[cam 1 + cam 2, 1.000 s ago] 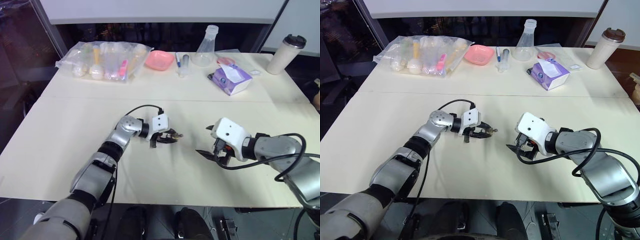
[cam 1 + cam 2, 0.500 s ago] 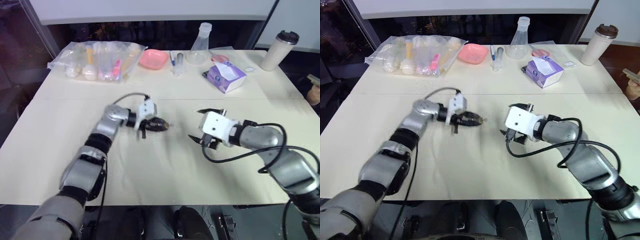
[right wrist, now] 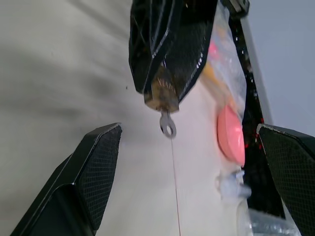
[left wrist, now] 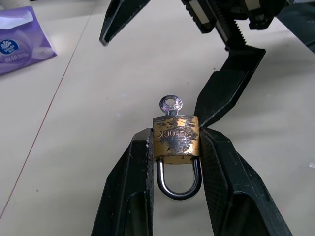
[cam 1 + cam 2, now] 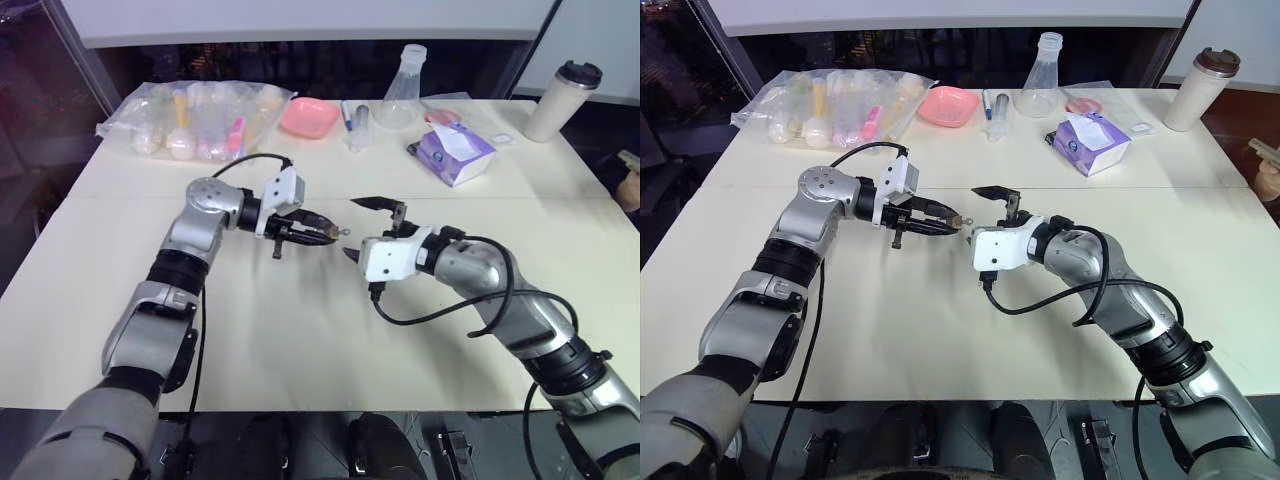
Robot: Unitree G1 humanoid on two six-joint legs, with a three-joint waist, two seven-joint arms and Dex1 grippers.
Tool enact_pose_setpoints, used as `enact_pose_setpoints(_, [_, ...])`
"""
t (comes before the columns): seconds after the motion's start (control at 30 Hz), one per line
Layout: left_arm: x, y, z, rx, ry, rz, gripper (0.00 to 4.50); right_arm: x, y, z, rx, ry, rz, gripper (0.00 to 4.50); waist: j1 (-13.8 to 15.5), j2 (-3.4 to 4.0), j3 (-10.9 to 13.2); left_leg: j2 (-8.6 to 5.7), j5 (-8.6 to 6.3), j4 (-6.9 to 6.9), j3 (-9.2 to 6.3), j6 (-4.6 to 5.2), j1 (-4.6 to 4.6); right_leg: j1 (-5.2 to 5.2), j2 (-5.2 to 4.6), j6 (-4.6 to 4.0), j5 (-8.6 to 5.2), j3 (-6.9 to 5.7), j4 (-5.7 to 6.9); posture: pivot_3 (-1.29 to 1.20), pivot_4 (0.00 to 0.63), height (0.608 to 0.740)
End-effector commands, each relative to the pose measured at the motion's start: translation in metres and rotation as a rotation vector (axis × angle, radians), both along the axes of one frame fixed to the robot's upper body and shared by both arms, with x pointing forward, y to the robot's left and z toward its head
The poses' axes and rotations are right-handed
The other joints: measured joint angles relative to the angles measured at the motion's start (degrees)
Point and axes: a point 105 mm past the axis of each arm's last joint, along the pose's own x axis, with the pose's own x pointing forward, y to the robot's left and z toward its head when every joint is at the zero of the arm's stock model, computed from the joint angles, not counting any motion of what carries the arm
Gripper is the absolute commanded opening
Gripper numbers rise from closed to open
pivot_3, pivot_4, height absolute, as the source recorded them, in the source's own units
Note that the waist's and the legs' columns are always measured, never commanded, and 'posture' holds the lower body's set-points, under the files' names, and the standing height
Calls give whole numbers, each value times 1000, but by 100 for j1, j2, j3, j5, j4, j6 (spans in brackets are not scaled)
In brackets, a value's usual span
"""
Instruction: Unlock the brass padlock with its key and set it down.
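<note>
Above open table, left gripper [image 4: 174, 147] pinches the brass padlock [image 4: 175, 139]; right gripper [image 5: 362, 229] faces it, jaws spread.

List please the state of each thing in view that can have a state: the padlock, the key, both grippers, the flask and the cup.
brass padlock: shackle closed, gripped by its sides, held above the table.
key: inserted in the padlock, bow sticking out.
left gripper: shut on the padlock.
right gripper: open wide, fingers either side of the key, not touching.
flask: upright, looks empty.
cup: upright, lid on.
</note>
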Motion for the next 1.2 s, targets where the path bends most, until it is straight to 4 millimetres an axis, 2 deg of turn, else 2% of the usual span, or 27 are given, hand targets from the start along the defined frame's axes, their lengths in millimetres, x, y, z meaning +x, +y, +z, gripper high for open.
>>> enact_pose_setpoints(0.03, [-4,-3,10,-13,-45,-27,736,-2,7,13,3,-55,37,3964,0,0,0,0,0,0,0,0,0,0,0,0,0,0,1,0,150,715])
enact_pose_setpoints(0.1, [-4,-3,8,-10,-47,-27,736,-2,8,13,3,-58,41,3228,-2,0,0,0,1,0,-1,-1,0,0,0,0,0,0,2,0,150,715])
enact_pose_setpoints(0.13, [-4,-3,8,-8,-49,-28,736,-2,8,13,1,-59,42,2580,-5,0,0,0,0,0,0,-1,0,0,0,0,0,0,2,0,150,715])
enact_pose_setpoints(0.23, [-4,-2,7,-5,-52,-27,736,-3,8,12,-5,-57,49,1163,-4,0,0,0,0,0,-1,-1,0,0,0,0,0,0,2,0,150,715])
enact_pose_setpoints(0.3, [-4,-1,5,-1,-54,-25,736,-3,9,12,-5,-56,54,47,-6,0,0,0,1,0,0,-1,0,0,0,0,0,0,2,0,150,715])
enact_pose_setpoints(0.53, [-4,0,6,7,-102,-27,736,-4,12,9,3,3,63,17,-4,0,0,1,1,0,0,-1,0,-1,0,0,0,0,4,0,150,715])
enact_pose_setpoints(0.83, [-4,-7,7,36,-380,-62,736,-9,16,1,70,326,62,17,-2,0,0,1,0,1,-1,-1,1,-1,-7,0,0,0,4,0,150,715])
enact_pose_setpoints(0.93, [-4,-8,8,24,-368,-63,736,-7,18,10,73,284,67,17,-3,0,0,1,0,1,0,0,0,-2,-7,0,0,0,4,0,150,715])
enact_pose_setpoints(1.03, [-3,-5,10,-6,-270,-41,736,-4,18,18,-21,67,90,17,-1,0,0,1,0,1,0,0,0,-2,-5,0,0,-1,5,0,150,715])
enact_pose_setpoints(1.13, [-8,4,11,-11,-80,-49,736,-5,9,14,-141,-142,119,17,-2,0,0,-2,-2,1,0,3,-1,-3,-1,0,0,-1,5,0,150,715])
enact_pose_setpoints(1.17, [-11,7,11,-6,-27,-61,736,-7,6,12,-165,-185,136,579,-7,0,0,-2,0,2,1,0,-4,-7,0,0,0,-1,5,0,150,715])
enact_pose_setpoints(1.2, [-13,9,11,-4,6,-69,736,-9,5,11,-172,-218,150,796,-13,0,0,-2,0,2,1,-1,-7,-9,1,0,0,-1,6,0,150,715])
